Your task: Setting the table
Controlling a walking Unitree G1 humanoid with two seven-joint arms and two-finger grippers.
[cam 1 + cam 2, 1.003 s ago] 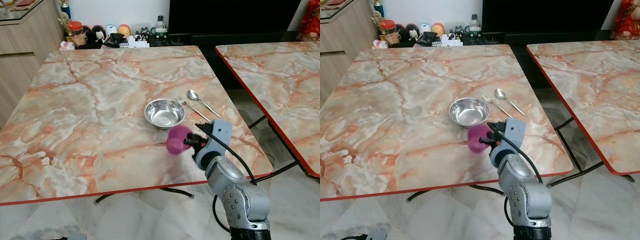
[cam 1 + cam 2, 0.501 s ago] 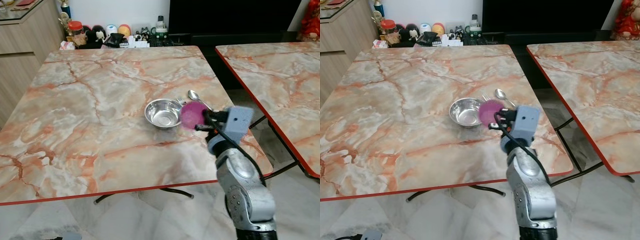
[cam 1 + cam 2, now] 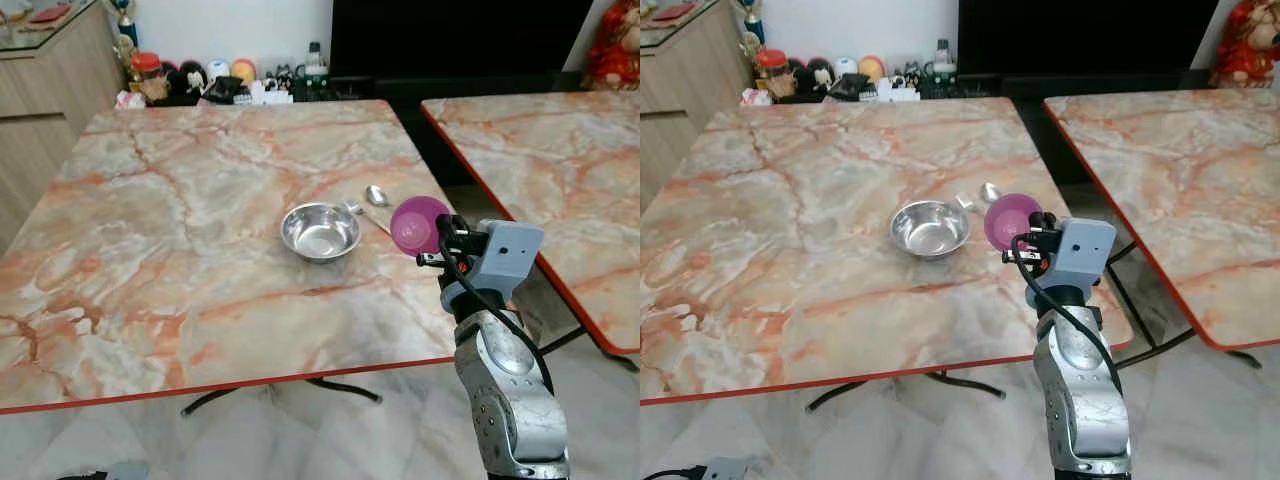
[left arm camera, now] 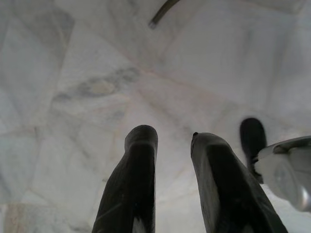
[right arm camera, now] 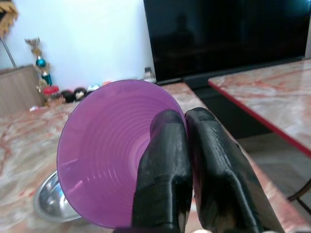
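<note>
We see the right gripper (image 3: 440,243) pinching the rim of a purple plastic cup (image 3: 418,224), held tipped sideways above the orange-veined marble table (image 3: 180,250), right of a round steel bowl (image 3: 320,231). A metal spoon (image 3: 376,195) lies just behind. The left gripper (image 4: 172,145) hangs over pale floor tiles (image 4: 73,73), fingers slightly apart.

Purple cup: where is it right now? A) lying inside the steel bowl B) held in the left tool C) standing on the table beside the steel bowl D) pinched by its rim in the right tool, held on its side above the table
D: the right tool's two black fingers clamp the purple cup's rim, tipped sideways, right of the steel bowl.
</note>
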